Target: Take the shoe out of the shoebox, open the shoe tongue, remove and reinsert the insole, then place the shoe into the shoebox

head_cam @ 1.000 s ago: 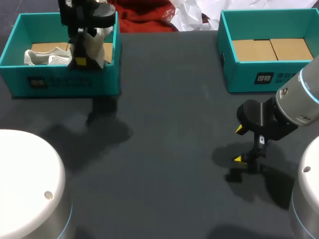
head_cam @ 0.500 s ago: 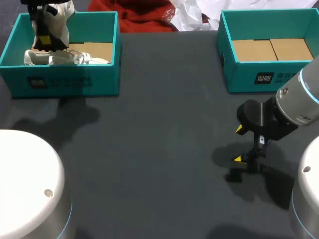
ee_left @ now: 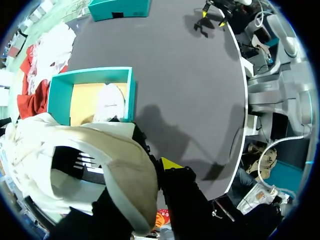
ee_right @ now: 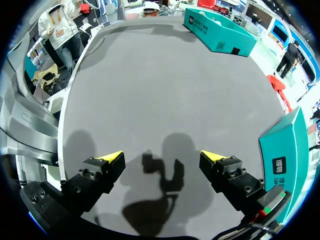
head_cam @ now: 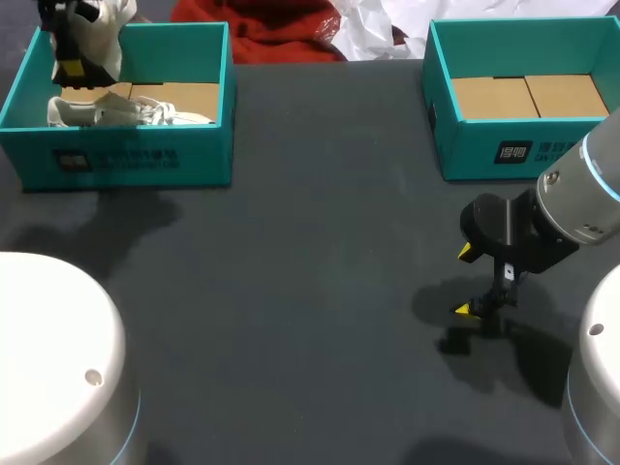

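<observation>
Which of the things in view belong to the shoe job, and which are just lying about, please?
Job in hand:
held shoe, up over the far corner of its box
left shoebox
left end effector, gripping it

Lying about:
second shoe in that box
right shoebox
right end effector, open above the table

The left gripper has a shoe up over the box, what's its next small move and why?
Probably carry the shoe on past the box's far left corner: the left gripper holds it clear above the shoebox, and the open right gripper hovers over the table.
</observation>
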`<state>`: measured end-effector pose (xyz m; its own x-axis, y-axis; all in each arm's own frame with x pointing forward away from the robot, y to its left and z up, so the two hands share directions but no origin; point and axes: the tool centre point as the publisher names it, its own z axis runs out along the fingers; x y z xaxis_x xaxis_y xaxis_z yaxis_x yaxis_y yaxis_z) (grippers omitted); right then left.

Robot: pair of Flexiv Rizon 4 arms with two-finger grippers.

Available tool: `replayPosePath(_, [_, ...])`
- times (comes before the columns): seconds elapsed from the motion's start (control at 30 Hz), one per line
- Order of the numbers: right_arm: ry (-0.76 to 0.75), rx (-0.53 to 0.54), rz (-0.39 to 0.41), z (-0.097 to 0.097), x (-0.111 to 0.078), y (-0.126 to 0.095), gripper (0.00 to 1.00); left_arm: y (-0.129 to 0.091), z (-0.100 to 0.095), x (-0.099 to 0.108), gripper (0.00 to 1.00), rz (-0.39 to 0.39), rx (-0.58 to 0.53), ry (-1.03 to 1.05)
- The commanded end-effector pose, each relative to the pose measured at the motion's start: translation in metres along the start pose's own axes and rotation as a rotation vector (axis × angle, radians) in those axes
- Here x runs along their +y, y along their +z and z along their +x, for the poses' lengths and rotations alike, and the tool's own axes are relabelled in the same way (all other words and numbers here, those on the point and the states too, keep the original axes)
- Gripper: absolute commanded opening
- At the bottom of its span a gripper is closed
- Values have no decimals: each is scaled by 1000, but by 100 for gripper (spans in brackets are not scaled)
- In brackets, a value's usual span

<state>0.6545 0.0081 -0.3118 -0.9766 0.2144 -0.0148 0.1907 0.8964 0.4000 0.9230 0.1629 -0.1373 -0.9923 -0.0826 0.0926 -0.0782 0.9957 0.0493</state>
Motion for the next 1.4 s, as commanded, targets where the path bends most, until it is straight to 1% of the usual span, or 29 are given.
replayPosePath(0.03, [0,-3,0,2,-1,-1,100,-6,-77,24,0,-8,80,-1])
replayPosePath(0.1, [0,-3,0,2,-1,-1,100,-6,-94,32,0,-32,69,-1])
replayPosePath(0.17, [0,-3,0,2,-1,-1,100,-9,-110,39,0,-30,71,-23])
replayPosePath(0.23, [0,-3,0,2,-1,-1,100,-11,-122,46,0,-42,74,1])
replayPosePath(0.3, [0,-3,0,2,-1,-1,100,-11,-129,53,0,-44,64,14])
replayPosePath(0.73, [0,-3,0,2,-1,-1,100,-11,-129,53,0,-44,64,14])
replayPosePath(0.8, [0,-3,0,2,-1,-1,100,-10,-130,54,0,-49,30,104])
replayPosePath(0.87, [0,-3,0,2,-1,-1,100,-10,-136,61,0,-38,31,195])
replayPosePath(0.97, [0,-3,0,2,-1,-1,100,-10,-144,72,0,-48,16,277])
replayPosePath(1.03, [0,-3,0,2,-1,-1,100,-9,-150,79,0,-66,15,348])
replayPosePath(1.1, [0,-3,0,2,-1,-1,100,-9,-155,87,0,-91,-13,373])
replayPosePath(1.13, [0,-3,0,2,-1,-1,100,-9,-157,92,0,-98,-22,429])
replayPosePath(1.2, [0,-3,0,2,-1,-1,100,-11,-163,99,0,-91,-28,452])
replayPosePath(1.27, [0,-3,0,2,-1,-1,100,-13,-170,110,0,-74,-36,592])
replayPosePath(1.3, [0,-3,0,2,-1,-1,100,-13,-172,112,0,-69,-37,641])
replayPosePath(1.4, [0,-3,0,2,-1,-1,100,-13,-172,112,0,-69,-37,641])
